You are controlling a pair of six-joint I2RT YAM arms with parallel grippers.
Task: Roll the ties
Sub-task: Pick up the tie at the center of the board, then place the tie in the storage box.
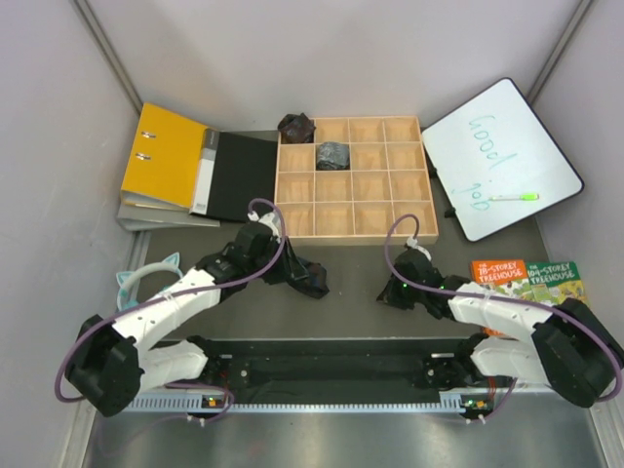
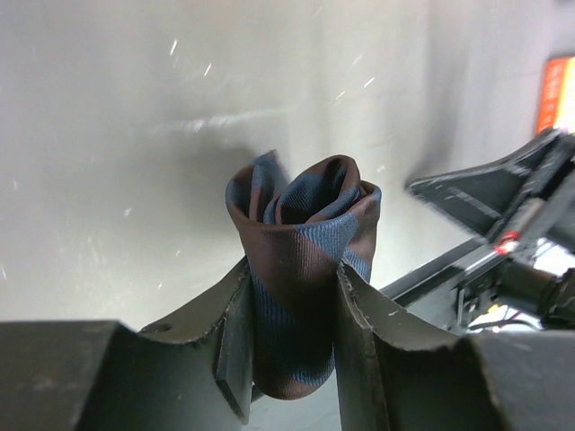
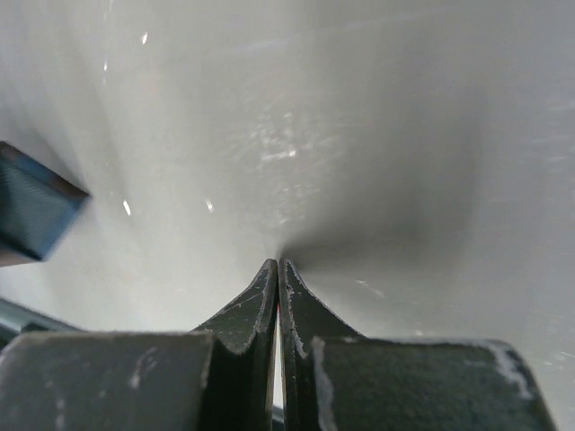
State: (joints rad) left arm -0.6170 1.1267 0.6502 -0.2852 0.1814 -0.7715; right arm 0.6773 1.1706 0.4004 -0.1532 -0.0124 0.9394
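Above the grey surface (image 1: 351, 304) hung one rolled tie (image 2: 305, 206), pinched between the jaws of your left gripper (image 2: 295, 274), coil axis along them; compartment tray (image 1: 348, 119) lay beyond. Right gripper (image 3: 278, 269) jaws pressed together, empty.

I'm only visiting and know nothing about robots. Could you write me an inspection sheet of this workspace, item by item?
Surface: grey table, dull and lightly scuffed.
Job's things: brownish rolled tie and greyish rolled tie sit in separate compartments of the wooden compartment tray; striped rolled tie is held by the left arm.
Clutter: yellow binder, black folder, whiteboard with green marker, two Treehouse books, teal cat-ear headband.
Hands: left hand shut on the striped rolled tie; right hand shut, empty.
Cables: purple cables loop off both arms.
Surroundings: pale enclosure walls; nothing else seen.
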